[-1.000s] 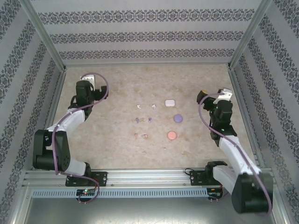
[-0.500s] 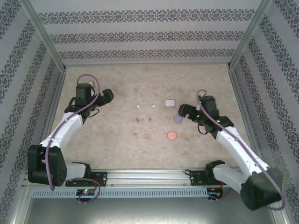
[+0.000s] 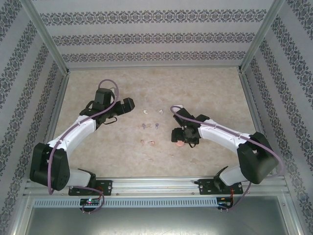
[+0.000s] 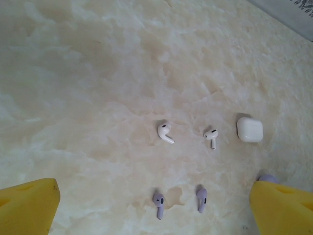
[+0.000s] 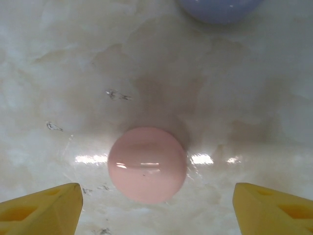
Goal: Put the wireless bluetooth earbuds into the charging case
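The right gripper [image 5: 155, 210] had swung in over the pink case [image 5: 146, 164], jaws apart, not touching. The left gripper [image 4: 154, 210] had advanced toward the earbuds [image 4: 165, 132], jaws wide, empty. Earbuds lay loose on the desk [image 4: 98, 73]; case pickup judged imminent.

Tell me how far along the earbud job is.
Nothing is done yet: the white stemmed earbuds, purple earbuds and pink earbuds all lie loose on the marbled table. In hand: the jaws of the right arm stand open with the closed pink round case between them. Left: open every case and seat all six buds.
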